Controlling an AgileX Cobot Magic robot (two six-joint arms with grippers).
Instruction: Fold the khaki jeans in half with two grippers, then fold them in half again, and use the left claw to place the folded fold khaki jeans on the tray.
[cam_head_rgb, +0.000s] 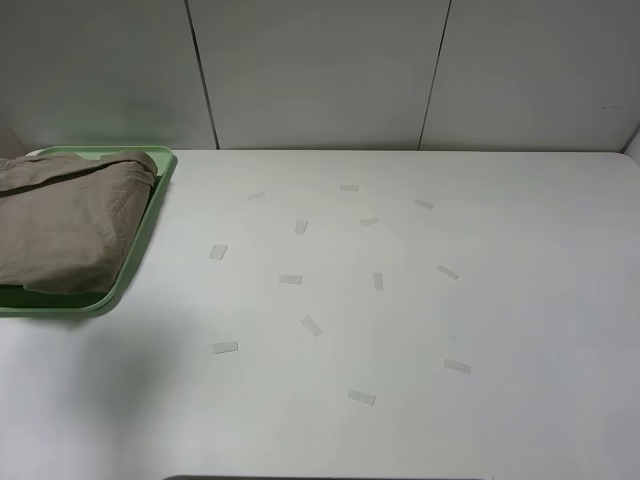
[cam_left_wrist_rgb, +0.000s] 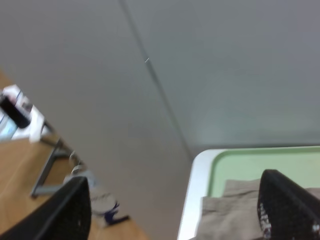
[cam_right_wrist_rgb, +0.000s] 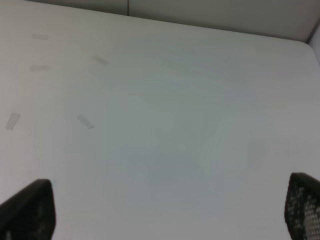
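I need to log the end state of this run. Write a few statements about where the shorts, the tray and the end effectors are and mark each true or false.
1. The folded khaki shorts lie on the mint-green tray. True.
2. The tray sits at the right edge of the white table in the high view. False: it sits at the left edge.
3. The left end effector is clamped on the shorts. False: its fingers stand apart with nothing between them.
4. The right end effector is open over bare table, holding nothing. True.
5. Small tape strips are scattered on the table. True.
6. Both arms show in the high view. False: neither appears there.
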